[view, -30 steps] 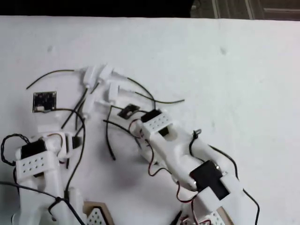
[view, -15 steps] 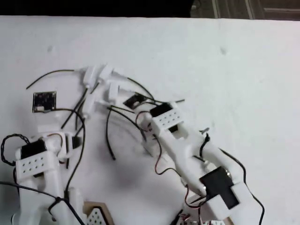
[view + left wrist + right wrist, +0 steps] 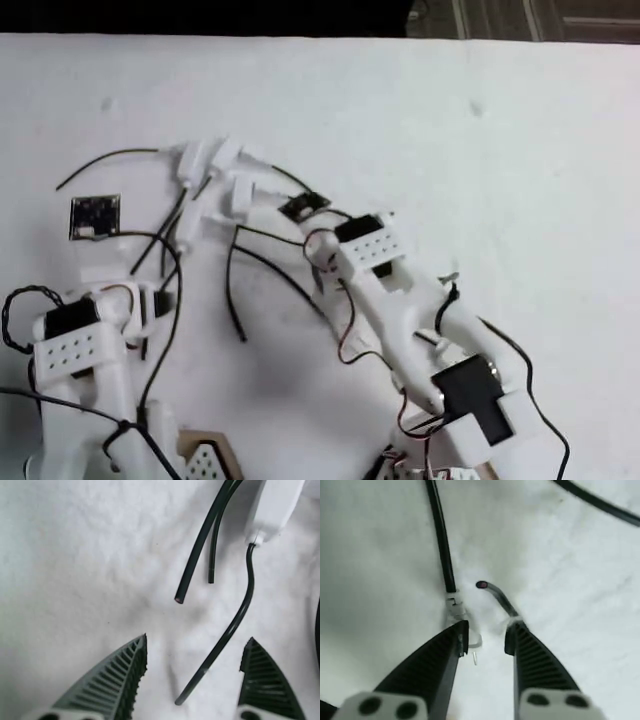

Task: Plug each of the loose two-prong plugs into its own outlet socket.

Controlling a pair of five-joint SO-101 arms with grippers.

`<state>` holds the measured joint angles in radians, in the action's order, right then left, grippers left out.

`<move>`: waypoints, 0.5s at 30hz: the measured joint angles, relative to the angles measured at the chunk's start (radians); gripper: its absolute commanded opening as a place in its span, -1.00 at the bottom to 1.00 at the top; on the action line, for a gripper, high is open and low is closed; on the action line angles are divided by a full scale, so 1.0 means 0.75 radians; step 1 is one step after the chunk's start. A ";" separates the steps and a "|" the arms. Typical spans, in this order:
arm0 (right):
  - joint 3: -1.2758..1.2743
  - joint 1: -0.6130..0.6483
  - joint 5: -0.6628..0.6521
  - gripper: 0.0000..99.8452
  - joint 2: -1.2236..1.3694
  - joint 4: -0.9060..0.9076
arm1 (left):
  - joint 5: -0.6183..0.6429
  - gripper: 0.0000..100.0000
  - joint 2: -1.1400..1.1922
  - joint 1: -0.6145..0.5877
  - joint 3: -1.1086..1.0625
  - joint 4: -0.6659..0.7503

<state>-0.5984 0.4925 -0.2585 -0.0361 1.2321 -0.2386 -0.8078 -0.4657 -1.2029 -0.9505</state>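
From above, the white table carries a cluster of white plugs toward its far left part: small blocky white bodies lying close together, some touching, with thin black cords trailing off them in loose curves. The small dark square board to the left of the cluster is the left arm's wrist camera. The left arm sits at the near left corner, and the right arm stretches diagonally from the near right, with the right pincer down on the table just beside the cluster, among the cords. In the left wrist view, the left pincer is released, its two dark ridged fingers wide apart above the table. One white plug lies beyond them, smooth and tapering to a collar where its black lead leaves and curves in between the fingers; two cut cable ends lie beside it. In the right wrist view, the right pincer is parted only narrowly, with table showing in the gap. A black cable wearing a white tie runs to one fingertip, and a short cut-ended wire meets the other. A tiny white piece lies in the gap; what it is I cannot tell.
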 measured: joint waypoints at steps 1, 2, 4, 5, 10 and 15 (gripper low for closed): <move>-0.020 0.002 0.000 -0.78 0.000 0.004 | 0.000 -0.40 0.000 0.000 0.000 0.000; -0.037 0.010 0.000 -0.78 0.000 0.004 | 0.000 -0.40 0.000 0.000 0.000 0.000; -0.057 0.045 0.002 -0.78 -0.002 0.000 | 0.000 -0.40 0.000 0.000 0.000 0.000; -0.065 0.065 0.002 -0.78 -0.004 0.000 | 0.000 -0.40 0.000 0.000 0.000 0.000; -0.088 0.149 0.002 -0.78 -0.016 0.000 | 0.000 -0.40 0.000 0.000 0.000 0.000; -0.090 0.151 0.037 -0.79 -0.014 0.000 | 0.000 -0.40 0.000 0.000 0.000 0.000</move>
<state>-0.6659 0.6061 -0.2309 -0.0468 1.2321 -0.2386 -0.8078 -0.4657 -1.2029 -0.9505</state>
